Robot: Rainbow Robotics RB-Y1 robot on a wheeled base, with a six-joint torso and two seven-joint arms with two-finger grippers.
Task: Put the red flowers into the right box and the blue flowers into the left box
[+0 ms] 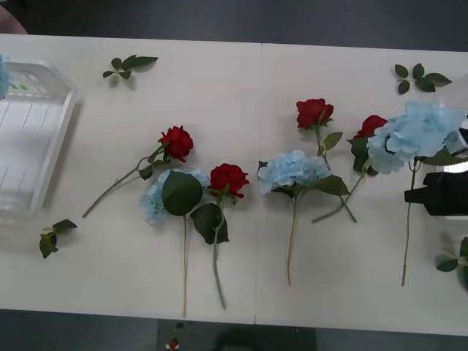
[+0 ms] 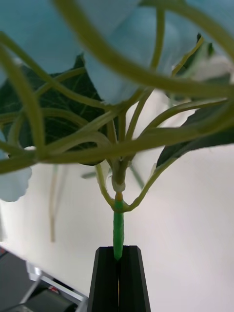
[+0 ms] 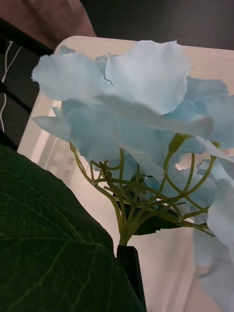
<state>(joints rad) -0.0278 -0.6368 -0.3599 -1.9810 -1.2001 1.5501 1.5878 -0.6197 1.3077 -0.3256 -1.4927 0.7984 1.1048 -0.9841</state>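
Observation:
Several red flowers lie on the white table: one left of centre [image 1: 177, 142], one in the middle [image 1: 229, 179], two toward the right [image 1: 314, 112] [image 1: 371, 126]. Two blue flowers lie among them [image 1: 157, 197] [image 1: 292, 170]. My right gripper [image 1: 411, 194] [image 2: 118, 253] is shut on the green stem [image 2: 118, 229] of a third blue flower [image 1: 417, 131] at the table's right edge. My left gripper [image 3: 127, 251] is shut on the stem of another blue flower [image 3: 131, 107], whose head shows over the left box [image 1: 36, 139] at the far left. The right box is mostly out of view.
Loose green leaf sprigs lie at the back left [image 1: 128, 66], back right [image 1: 420, 77], front left [image 1: 53, 238] and right edge [image 1: 457, 259]. A large dark leaf [image 3: 48, 243] covers one side of the left wrist view. The table's front edge runs close below the stems.

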